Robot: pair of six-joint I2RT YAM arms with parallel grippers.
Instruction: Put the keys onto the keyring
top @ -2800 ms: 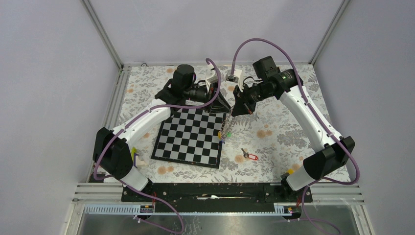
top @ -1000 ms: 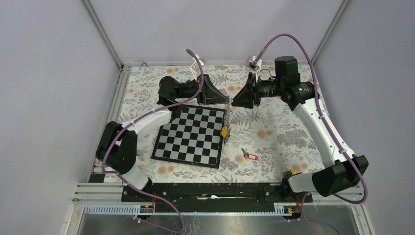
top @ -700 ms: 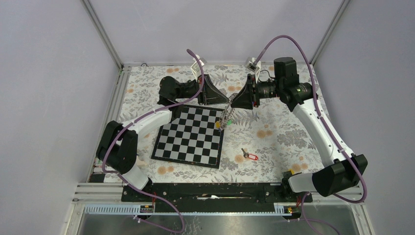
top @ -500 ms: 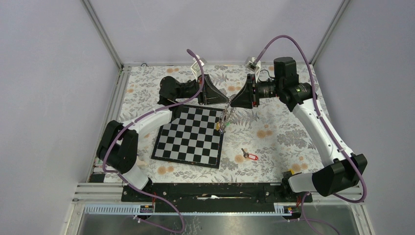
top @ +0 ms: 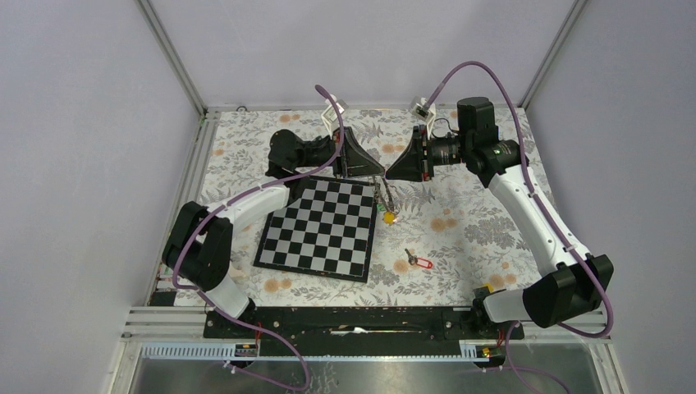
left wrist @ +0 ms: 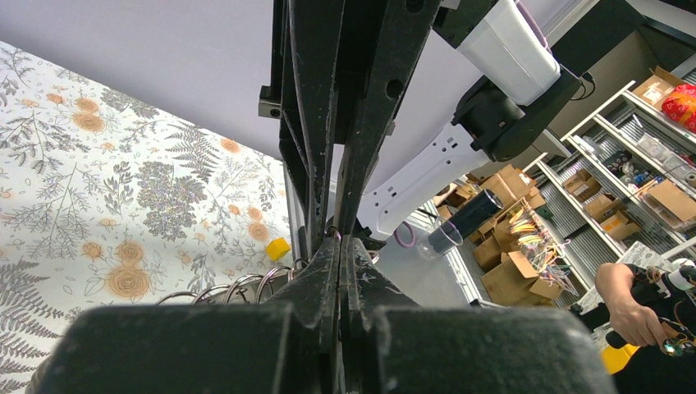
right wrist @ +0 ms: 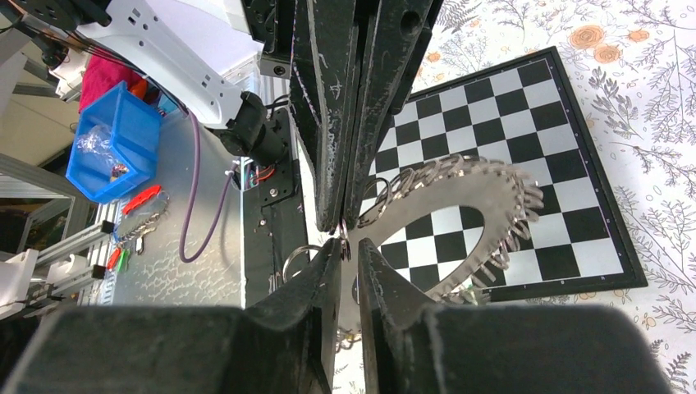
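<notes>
The keyring (top: 382,195) hangs off the table between my two grippers, near the chessboard's (top: 320,230) far right corner. A key with a yellow tag (top: 390,218) dangles from its low end. In the right wrist view the keyring (right wrist: 484,189) is a large flat grey hoop edged with wire loops. My left gripper (top: 377,174) is shut on its rim, jaws pressed together (left wrist: 339,238). My right gripper (right wrist: 349,242) faces it tip to tip, jaws a narrow gap apart with the rim's edge between them. A key with a red tag (top: 420,263) lies on the floral cloth.
The chessboard lies flat left of centre on the flowered tablecloth (top: 476,213). Frame rails (top: 189,164) border the table on the left and at the front. Both arms reach to the far middle, wrist cables looping above them.
My right gripper's jaws have opened and are closing again around the keyring's rim. The hanging keyring has swung right, and the yellow tag now hangs over the cloth beside the board. The left gripper has shut.
</notes>
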